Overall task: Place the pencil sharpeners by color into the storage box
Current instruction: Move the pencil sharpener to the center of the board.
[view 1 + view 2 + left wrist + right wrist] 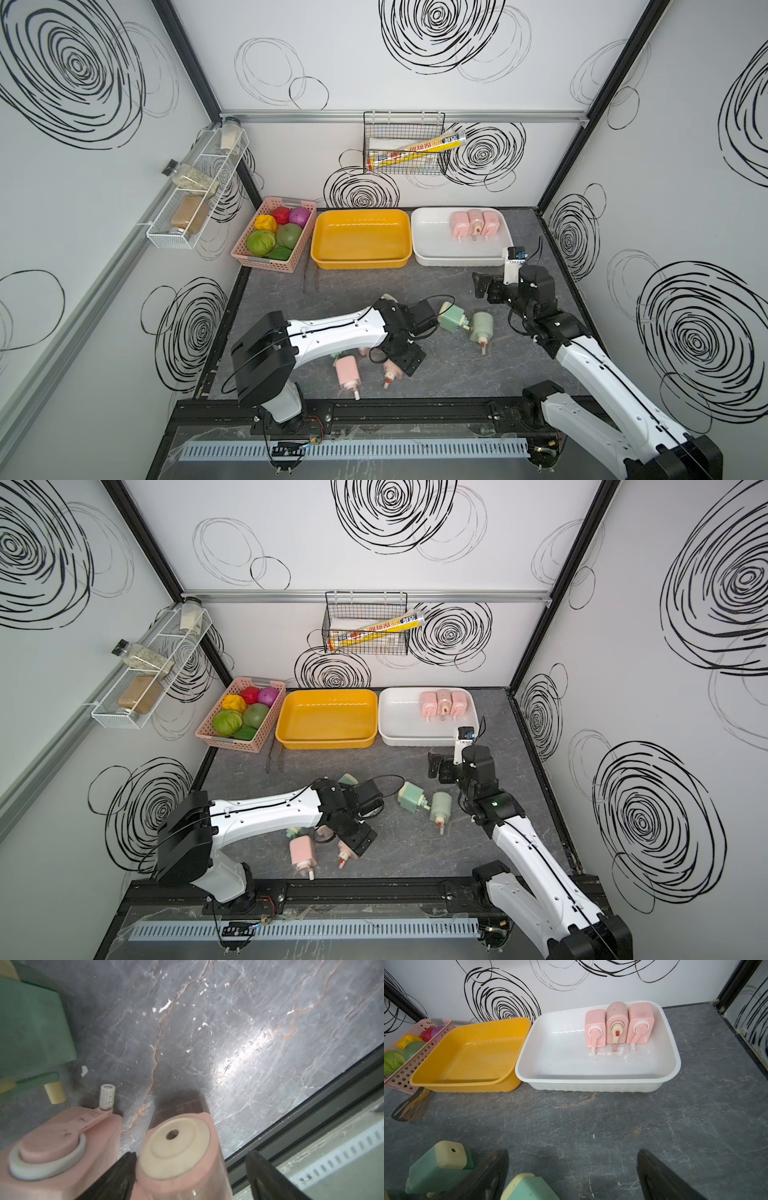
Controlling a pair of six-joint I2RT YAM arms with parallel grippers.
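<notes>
Long yellow carton's [415, 152] lettering unreadable; left pincer [191, 1154] open astride pale pink plastic pencil sharpener [391, 370], crank toward lower frame; right pincer [573, 1151] open, empty.

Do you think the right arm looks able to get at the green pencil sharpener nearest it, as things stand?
Probably yes. The right end effector is open and close to that green sharpener, with nothing over it; the second green sharpener close beside it might crowd one finger.
</notes>
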